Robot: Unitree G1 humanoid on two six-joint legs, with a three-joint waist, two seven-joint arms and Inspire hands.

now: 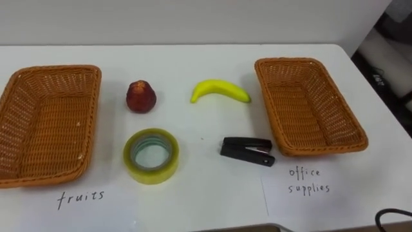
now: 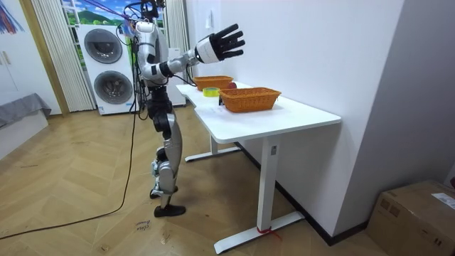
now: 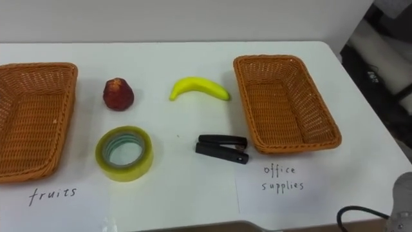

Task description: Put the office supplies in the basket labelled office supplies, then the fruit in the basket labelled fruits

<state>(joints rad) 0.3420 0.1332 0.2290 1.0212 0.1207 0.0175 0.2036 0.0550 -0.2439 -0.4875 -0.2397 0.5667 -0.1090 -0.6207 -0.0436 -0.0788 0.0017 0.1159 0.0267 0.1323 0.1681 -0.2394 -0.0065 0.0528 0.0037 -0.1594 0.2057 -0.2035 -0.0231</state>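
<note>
Stapler (image 1: 247, 151) on table (image 1: 193, 61) — right hand (image 2: 222, 45) spread, apart

There are two wicker baskets (image 1: 94, 116). Loose items number one banana (image 1: 220, 89), one red fruit (image 1: 140, 96), one tape roll (image 1: 152, 173) and one stapler (image 1: 247, 151).

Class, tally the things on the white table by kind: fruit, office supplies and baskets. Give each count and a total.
Fruit: 2 (red fruit, banana)
Office supplies: 2 (tape roll, stapler)
Baskets: 2 (left basket, right basket)
Total: 6
</note>
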